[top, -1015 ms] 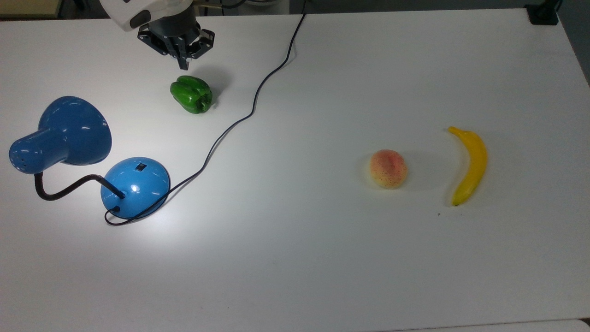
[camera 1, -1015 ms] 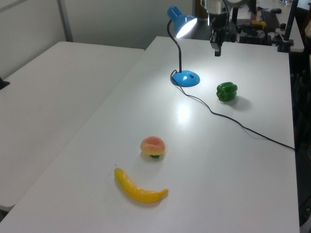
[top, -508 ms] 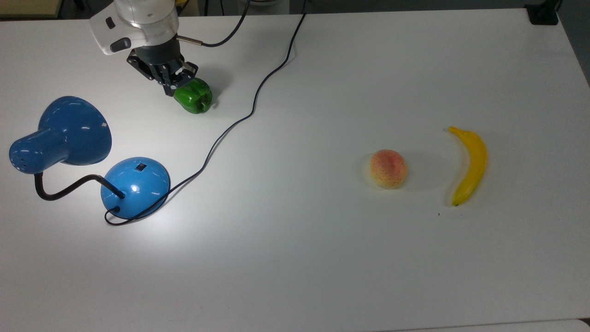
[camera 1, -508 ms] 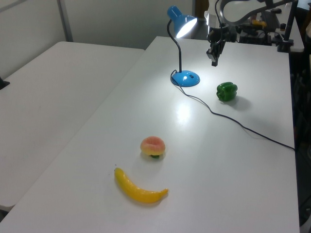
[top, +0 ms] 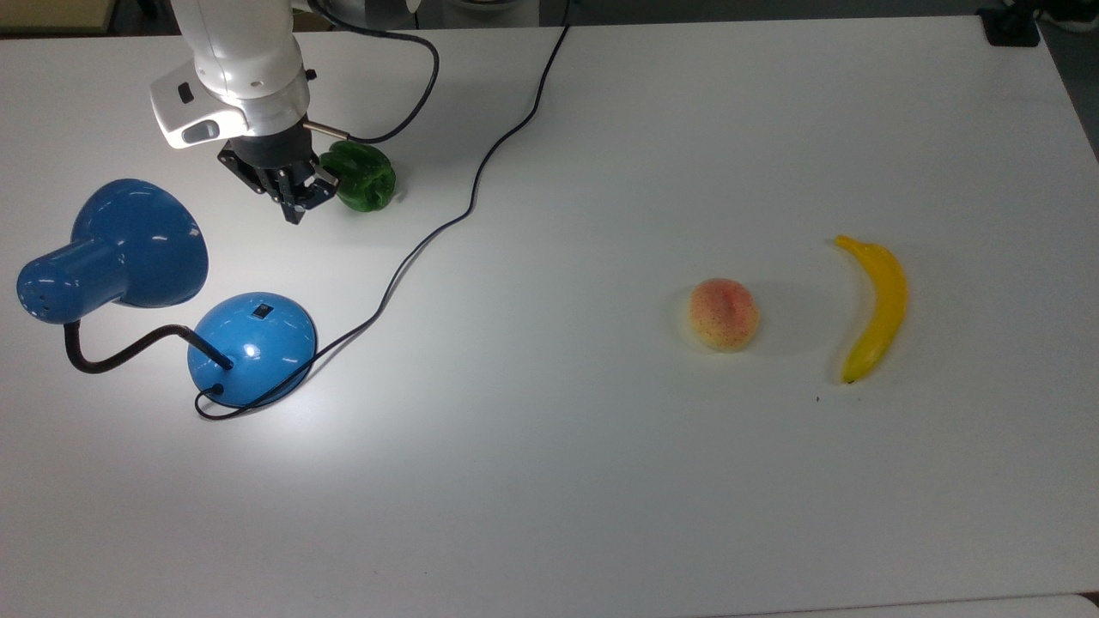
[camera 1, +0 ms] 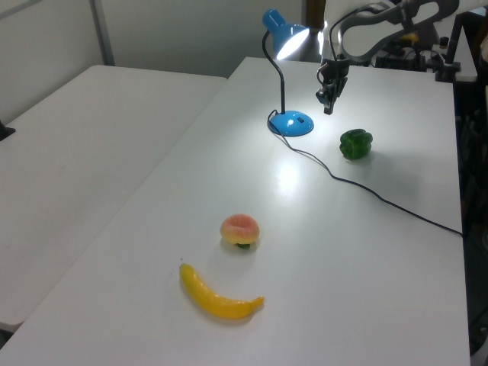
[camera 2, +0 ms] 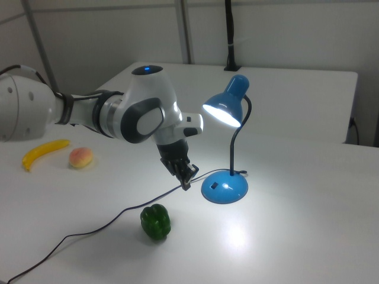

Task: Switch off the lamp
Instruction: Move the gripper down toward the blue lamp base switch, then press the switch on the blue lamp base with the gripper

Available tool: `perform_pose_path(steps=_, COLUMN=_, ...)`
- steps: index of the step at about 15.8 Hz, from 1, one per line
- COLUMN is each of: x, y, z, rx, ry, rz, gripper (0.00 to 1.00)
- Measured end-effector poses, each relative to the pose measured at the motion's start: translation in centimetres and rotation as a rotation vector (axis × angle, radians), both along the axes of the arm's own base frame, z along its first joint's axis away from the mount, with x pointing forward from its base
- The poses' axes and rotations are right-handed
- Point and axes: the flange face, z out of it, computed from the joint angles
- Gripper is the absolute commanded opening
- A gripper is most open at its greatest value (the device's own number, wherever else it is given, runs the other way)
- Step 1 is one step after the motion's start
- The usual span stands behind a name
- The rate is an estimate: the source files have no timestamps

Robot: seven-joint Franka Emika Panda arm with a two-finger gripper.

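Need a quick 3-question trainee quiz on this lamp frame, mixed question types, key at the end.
1. True or false: the lamp is lit.
2. In the top view, what lies just right of the gripper? A) banana B) green pepper C) peach
3. Fill in: the small black switch sits on the lamp's ____.

Key: 1 true; 2 B; 3 base.

Top view: lamp [top: 249, 348] sitting at the table's [top: 549, 481] left, pepper [top: 365, 176] lying above it, hand [top: 294, 210] hovering between them, just left of the pepper. Peach [top: 724, 313] and banana [top: 874, 305] lying side by side well right, banana outermost.
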Motion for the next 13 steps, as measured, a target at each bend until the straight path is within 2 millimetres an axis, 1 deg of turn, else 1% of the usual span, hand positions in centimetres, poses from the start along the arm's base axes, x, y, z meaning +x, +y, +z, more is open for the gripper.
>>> perform_pose_path(steps=3, x=0.6, y=-0.8, z=-1.5, rx=-0.005, ry=-0.029, rz=-0.011, gripper=0.00)
perform_pose_path(steps=8, x=1.7, y=-1.9, z=-3.1, rx=-0.018, ry=-0.105, rz=-0.016, gripper=0.00)
perform_pose_path(steps=11, x=2.3, y=-2.1, z=-4.2, rx=-0.026, ry=-0.152, rz=-0.011, gripper=0.00)
perform_pose_path(steps=13, x=2.7, y=-2.1, z=-4.5, rx=-0.032, ry=-0.186, rz=-0.007, gripper=0.00)
